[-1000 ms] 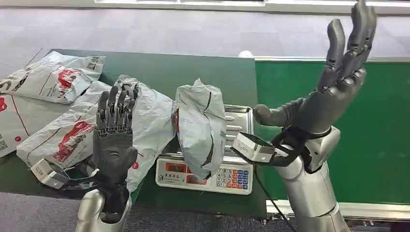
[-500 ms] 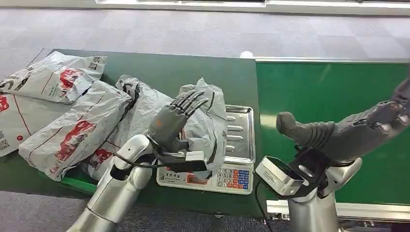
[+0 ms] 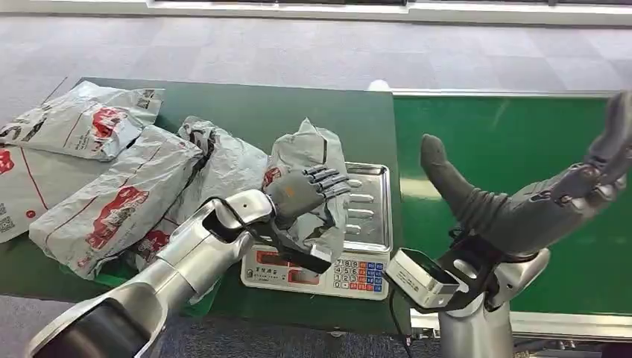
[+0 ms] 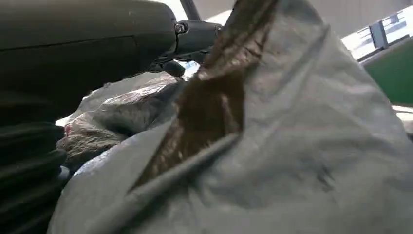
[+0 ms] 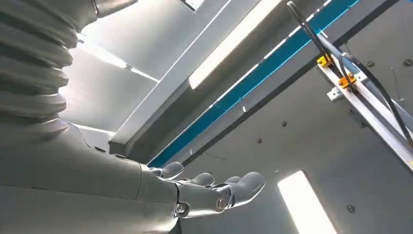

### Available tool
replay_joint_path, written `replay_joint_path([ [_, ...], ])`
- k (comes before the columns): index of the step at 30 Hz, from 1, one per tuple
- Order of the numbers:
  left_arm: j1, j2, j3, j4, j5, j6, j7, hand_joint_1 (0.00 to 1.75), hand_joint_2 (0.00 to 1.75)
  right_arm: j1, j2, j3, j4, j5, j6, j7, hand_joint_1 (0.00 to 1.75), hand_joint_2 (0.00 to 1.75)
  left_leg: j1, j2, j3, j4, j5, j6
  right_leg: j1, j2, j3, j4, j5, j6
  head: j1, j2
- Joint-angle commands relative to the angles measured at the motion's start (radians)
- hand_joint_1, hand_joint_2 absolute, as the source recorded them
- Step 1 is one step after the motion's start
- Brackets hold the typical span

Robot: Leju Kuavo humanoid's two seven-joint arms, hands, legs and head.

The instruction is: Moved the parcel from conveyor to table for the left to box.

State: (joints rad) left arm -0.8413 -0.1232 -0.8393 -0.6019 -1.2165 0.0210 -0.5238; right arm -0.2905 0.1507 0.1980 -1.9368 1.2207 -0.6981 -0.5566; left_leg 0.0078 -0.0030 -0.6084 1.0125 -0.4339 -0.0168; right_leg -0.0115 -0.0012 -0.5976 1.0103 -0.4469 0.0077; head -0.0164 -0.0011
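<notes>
A crumpled grey parcel (image 3: 317,160) with red print stands upright on the steel tray of a scale (image 3: 370,205). My left hand (image 3: 304,192) reaches across from the left and lies against the parcel's front, with its fingers (image 3: 332,183) stretched out and slightly apart over the wrapping. I see no closed grip on it. In the left wrist view the parcel (image 4: 302,146) sits very close to the hand (image 4: 87,48). My right hand (image 3: 548,201) is raised over the green conveyor (image 3: 507,134), empty, with fingers spread. The right wrist view shows the right hand (image 5: 209,191) open toward the ceiling.
Several grey mail parcels lie on the dark green table (image 3: 253,104) left of the scale: one (image 3: 223,164) beside it, one (image 3: 112,198) further left, one (image 3: 82,119) at the back. The scale's keypad (image 3: 358,272) faces me at the table's front edge.
My left arm swung from upright at the table's front across to the parcel on the scale. My right arm tipped from pointing straight up to leaning out over the conveyor.
</notes>
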Motion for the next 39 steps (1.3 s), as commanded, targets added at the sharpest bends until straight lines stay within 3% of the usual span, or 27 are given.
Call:
replay_joint_path([
  [1,0.001,0.008,-0.223,0.176,-0.021,-0.059,-0.032,1.75,1.75,-0.022,0.018,-0.026,0.036,0.019,0.000,0.025,0.00,1.75,-0.001,0.002,0.005,-0.003,0.000,0.000,0.000,0.002,0.004,-0.002,0.001,0.000,0.000,0.000],
  [10,-0.017,0.012,-0.238,0.152,-0.004,-0.053,-0.027,1.75,1.75,-0.007,0.009,-0.026,0.016,0.013,0.000,0.025,0.00,1.75,0.000,-0.002,0.011,-0.002,0.000,0.002,0.000,-0.005,0.014,-0.002,-0.003,0.001,0.000,0.000],
  [18,-0.071,0.065,-0.219,0.065,0.024,0.048,0.058,1.75,1.75,0.011,0.006,-0.038,-0.006,0.009,0.000,0.017,0.00,1.75,0.000,-0.002,0.011,-0.002,0.000,0.001,0.000,-0.004,0.012,-0.002,-0.002,0.000,0.000,0.000],
  [22,-0.154,0.143,-0.125,-0.083,-0.117,0.289,0.372,1.75,1.75,0.053,0.013,-0.062,-0.043,0.014,0.000,0.013,0.00,1.75,0.001,-0.001,0.007,-0.001,0.000,0.001,0.001,-0.004,0.008,-0.002,-0.001,0.000,0.000,0.000],
  [29,-0.131,0.159,-0.089,-0.136,-0.144,0.255,0.354,1.75,1.75,0.059,0.015,-0.064,-0.047,0.013,0.000,0.008,0.00,1.75,0.000,-0.002,0.003,0.000,0.001,-0.002,0.001,-0.003,0.002,0.000,0.000,-0.002,0.000,0.000],
  [31,-0.126,0.174,0.037,-0.189,-0.212,0.347,0.523,1.75,1.75,0.070,0.023,-0.072,-0.061,0.025,0.000,0.011,0.00,1.75,0.000,-0.002,0.003,-0.001,0.001,-0.002,0.001,-0.002,0.002,-0.001,0.000,-0.002,0.000,0.000],
  [32,-0.130,0.194,0.130,-0.237,-0.199,0.337,0.542,1.75,1.75,0.076,0.021,-0.070,-0.068,0.029,0.000,0.017,0.00,1.75,0.001,-0.002,0.002,-0.001,0.001,-0.001,0.002,-0.002,0.002,-0.001,0.000,-0.002,0.000,0.000],
  [35,-0.122,0.235,0.444,-0.310,-0.159,0.275,0.486,1.75,1.75,0.094,0.016,-0.061,-0.091,0.060,0.000,0.053,0.00,1.75,0.001,0.003,-0.002,0.002,0.000,-0.002,0.002,0.003,-0.004,0.002,0.000,-0.003,0.000,0.000],
  [37,-0.110,0.242,0.594,-0.296,-0.176,0.266,0.456,1.75,1.75,0.114,0.020,-0.060,-0.105,0.072,0.000,0.058,0.00,1.75,0.001,0.003,-0.004,0.001,0.001,-0.002,0.002,0.003,-0.006,0.002,0.001,-0.003,0.000,0.000],
  [39,-0.107,0.242,0.666,-0.276,-0.208,0.251,0.461,1.75,1.75,0.124,0.026,-0.061,-0.109,0.077,0.000,0.054,0.00,1.75,0.001,0.007,-0.003,0.000,0.000,-0.003,0.001,0.007,-0.007,0.001,0.000,-0.003,0.000,0.000],
])
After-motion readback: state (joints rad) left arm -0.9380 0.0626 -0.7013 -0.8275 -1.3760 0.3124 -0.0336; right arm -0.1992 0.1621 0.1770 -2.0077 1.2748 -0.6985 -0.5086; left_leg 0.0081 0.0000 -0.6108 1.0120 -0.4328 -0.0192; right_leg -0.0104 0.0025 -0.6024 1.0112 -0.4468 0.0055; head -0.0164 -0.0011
